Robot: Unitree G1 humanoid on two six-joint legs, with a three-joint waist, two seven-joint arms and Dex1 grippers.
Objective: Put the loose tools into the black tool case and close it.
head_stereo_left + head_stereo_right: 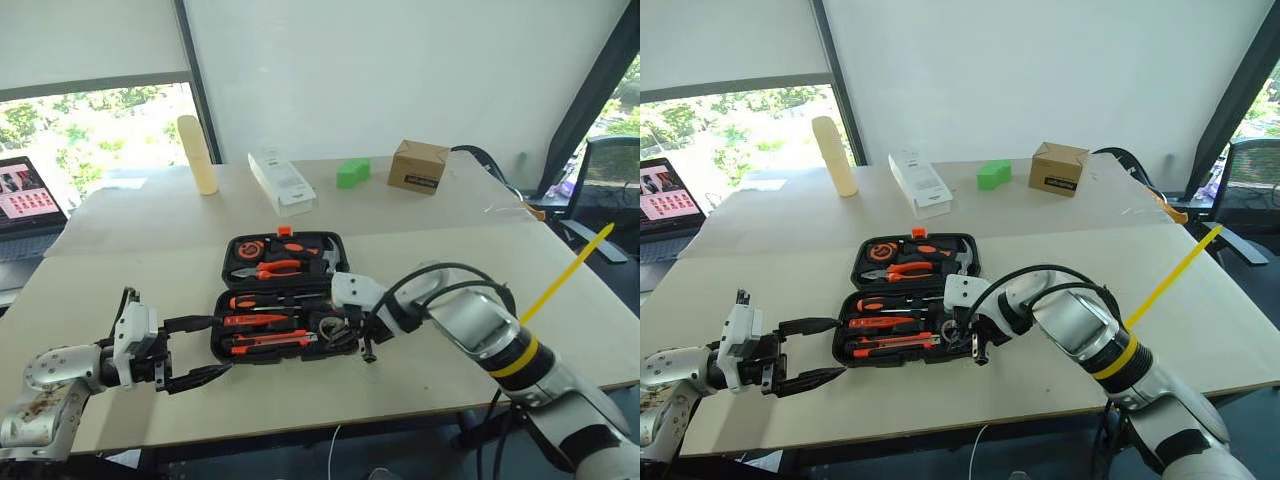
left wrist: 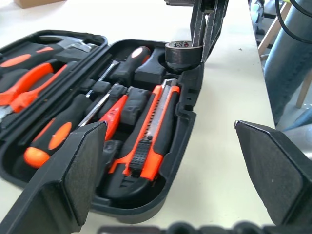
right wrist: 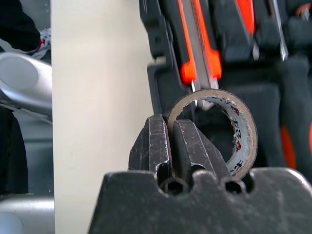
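The black tool case (image 1: 218, 350) lies open at the middle of the table. Its near half holds two orange-and-black screwdrivers (image 2: 58, 131), a slim orange tester (image 2: 113, 114) and the utility knife (image 2: 156, 126). My right gripper (image 3: 168, 126) is shut on the wall of the small dark tape roll (image 2: 183, 51). It holds the roll just above the case's right end, beside the knife. My left gripper (image 1: 220, 346) is open at the case's left edge, nothing between its fingers (image 2: 83, 165).
Orange pliers (image 1: 270, 268) and a steel hammer (image 1: 325, 258) sit in the case's lid. At the back stand a cardboard box (image 1: 418, 165), a green block (image 1: 352, 172), a white box (image 1: 281, 182) and a pale cylinder (image 1: 197, 155). A laptop (image 1: 25, 195) is far left.
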